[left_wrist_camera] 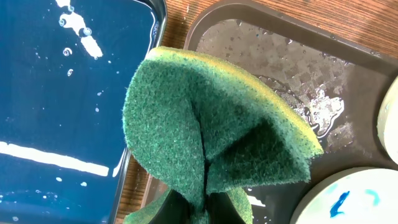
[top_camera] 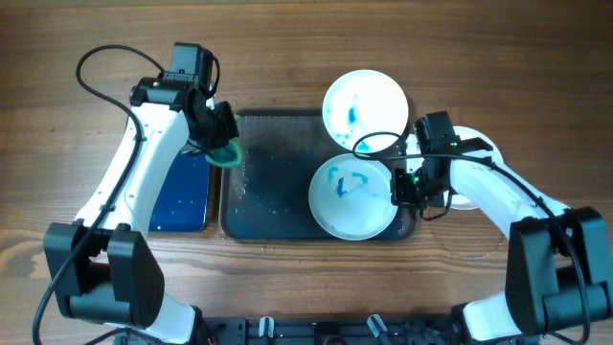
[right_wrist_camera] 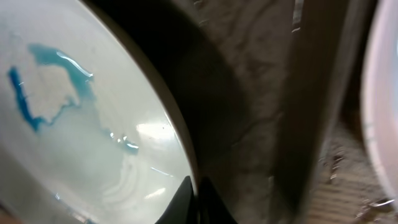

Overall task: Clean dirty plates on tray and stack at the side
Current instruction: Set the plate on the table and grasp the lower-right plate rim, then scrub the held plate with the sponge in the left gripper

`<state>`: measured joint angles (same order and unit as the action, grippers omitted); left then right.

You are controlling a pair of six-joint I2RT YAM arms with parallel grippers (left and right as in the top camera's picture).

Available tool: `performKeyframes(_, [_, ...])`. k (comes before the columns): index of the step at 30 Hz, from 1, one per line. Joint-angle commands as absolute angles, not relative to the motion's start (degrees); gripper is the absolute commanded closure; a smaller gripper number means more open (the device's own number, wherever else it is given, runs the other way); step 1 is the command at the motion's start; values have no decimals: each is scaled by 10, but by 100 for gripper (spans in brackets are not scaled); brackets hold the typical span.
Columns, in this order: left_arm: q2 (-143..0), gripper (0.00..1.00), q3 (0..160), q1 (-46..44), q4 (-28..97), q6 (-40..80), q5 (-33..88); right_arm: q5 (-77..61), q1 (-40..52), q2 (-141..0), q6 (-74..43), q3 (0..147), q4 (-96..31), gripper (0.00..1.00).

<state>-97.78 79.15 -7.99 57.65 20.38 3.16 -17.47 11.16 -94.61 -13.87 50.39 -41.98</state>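
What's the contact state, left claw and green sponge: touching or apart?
Touching. The left wrist view shows the left claw pinching the green sponge, which is folded and creased where it is squeezed at the frame's bottom edge.

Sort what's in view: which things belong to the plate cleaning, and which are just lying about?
Job: green sponge, held in the left gripper; far stained plate; near stained plate; dark tray; white plate at the side, right of the tray.
Lying about: wet blue tray on the left, untouched now; wooden table.
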Motion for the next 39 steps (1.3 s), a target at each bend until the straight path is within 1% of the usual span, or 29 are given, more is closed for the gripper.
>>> performKeyframes(1, [-964, 96, 798, -82, 577, 199, 41, -215, 156, -907, -174, 538, -419, 96])
performKeyframes(3, [-964, 96, 798, -82, 577, 199, 41, -208, 197, -905, -201, 550, -406, 96])
performKeyframes(6, [-964, 96, 798, -82, 577, 199, 41, -150, 275, -905, -299, 556, -370, 96])
performKeyframes(7, [-964, 96, 798, -82, 577, 199, 41, -111, 307, -905, -354, 556, -356, 96])
performKeyframes(10, [-964, 96, 798, -82, 576, 199, 40, -77, 345, -905, -431, 556, -324, 96])
performKeyframes(14, [-964, 96, 798, -82, 576, 216, 41, -67, 361, -920, -430, 556, -297, 96])
performKeyframes(18, [-964, 96, 797, -82, 577, 216, 41, -104, 362, -967, -423, 575, -292, 96])
performKeyframes(23, [-964, 96, 793, -85, 575, 216, 41, -112, 362, -1031, -422, 607, -291, 96])
performKeyframes(28, [-964, 96, 750, -107, 555, 217, 44, -114, 360, -1037, -425, 607, -262, 96])
performKeyframes(31, [-964, 96, 684, -130, 512, 216, 64, -115, 360, -1037, -421, 607, -262, 96])
performKeyframes(33, [-964, 96, 624, -141, 460, 216, 76, -115, 360, -1037, -420, 607, -262, 96])
performKeyframes(35, [-965, 96, 574, -152, 399, 214, 119, -115, 361, -1037, -420, 607, -261, 96])
performKeyframes(39, [-993, 96, 534, -175, 331, 217, 122, -117, 361, -1037, -417, 607, -259, 96])
